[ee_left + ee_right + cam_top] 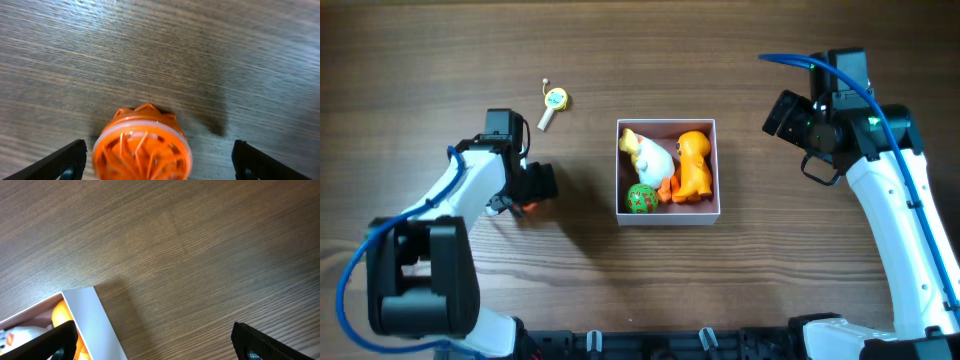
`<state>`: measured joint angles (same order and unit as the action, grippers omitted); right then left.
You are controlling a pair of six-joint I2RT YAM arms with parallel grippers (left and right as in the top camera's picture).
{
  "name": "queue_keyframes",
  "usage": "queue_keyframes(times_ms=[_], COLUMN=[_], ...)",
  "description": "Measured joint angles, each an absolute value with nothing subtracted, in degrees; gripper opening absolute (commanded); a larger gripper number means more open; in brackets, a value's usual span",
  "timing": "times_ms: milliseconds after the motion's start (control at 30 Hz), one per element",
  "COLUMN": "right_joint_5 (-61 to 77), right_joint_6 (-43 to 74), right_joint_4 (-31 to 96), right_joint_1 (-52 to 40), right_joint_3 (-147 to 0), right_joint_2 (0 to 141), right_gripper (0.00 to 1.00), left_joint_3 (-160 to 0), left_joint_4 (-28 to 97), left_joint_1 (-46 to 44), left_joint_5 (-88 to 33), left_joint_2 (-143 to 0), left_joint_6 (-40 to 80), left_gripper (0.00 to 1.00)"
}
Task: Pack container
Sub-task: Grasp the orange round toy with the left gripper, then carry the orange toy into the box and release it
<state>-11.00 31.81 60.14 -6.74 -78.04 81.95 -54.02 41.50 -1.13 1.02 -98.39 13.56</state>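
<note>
The small square container with thin white walls and a dull pink inside [667, 214] sits in the middle of the brown wood-grain counter [440, 50], about midway between the left and right edges. Packed in it are a white duck-shaped toy with a yellow beak [651, 156], an orange plastic animal figure [694, 165] along the wall facing the right edge, and a green patterned ball [641, 198] in the corner nearest the arms' edge. A small orange piece shows between the ball and the figure, too small to tell what it is. The left gripper [160, 152] is low over the counter, between the container and the left edge. Its jaws are spread wide on either side of a round orange ribbed toy with a white ring [142, 150], which stands on the wood and which neither finger clearly touches. The right gripper [156, 342] hangs toward the far right corner, jaws spread wide and holding nothing, with one corner of the container in its view. A small yellow round charm on a white stick [553, 102] lies toward the far edge, well apart from the container.
</note>
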Motion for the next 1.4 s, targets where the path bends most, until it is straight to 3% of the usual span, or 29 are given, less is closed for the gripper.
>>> queue_keyframes(times_ms=[100,233,467,533,933,1000,1233,1400], right_joint_5=[-11.0,-11.0,-11.0,-11.0,-11.0,-11.0,-11.0,-11.0], right_joint_6=[31.8,31.8,31.8,31.8,31.8,31.8,31.8,31.8], right_joint_4=[60.1,60.1,60.1,60.1,60.1,60.1,60.1,60.1], right_joint_1=[-6.7,-6.7,-6.7,-6.7,-6.7,-6.7,-6.7,-6.7], right_joint_3=[-78.0,-78.0,-78.0,-78.0,-78.0,-78.0,-78.0,-78.0], right_joint_2=[82.0,82.0,82.0,82.0,82.0,82.0,82.0,82.0], right_gripper=[1.00,1.00,1.00,1.00,1.00,1.00,1.00,1.00], left_joint_3=[-54.0,-54.0,-53.9,-54.0,-54.5,-56.7,-72.1,-74.3], left_joint_4=[41.3,41.3,41.5,41.5,43.0,46.3,57.8,58.5], left_joint_1=[-1.1,-1.1,-1.1,-1.1,-1.1,-1.1,-1.1,-2.0], left_joint_5=[1.3,1.6,1.7,1.7,1.7,1.8,0.0,-6.1], left_joint_2=[-99.5,-99.5,-99.5,-99.5,-99.5,-99.5,-98.7,-96.1], left_joint_6=[13.5,13.4,13.1,13.1,12.9,12.9,12.9,13.8], left_gripper=[0.86,0.68,0.64,0.56,0.53,0.48,0.48,0.52])
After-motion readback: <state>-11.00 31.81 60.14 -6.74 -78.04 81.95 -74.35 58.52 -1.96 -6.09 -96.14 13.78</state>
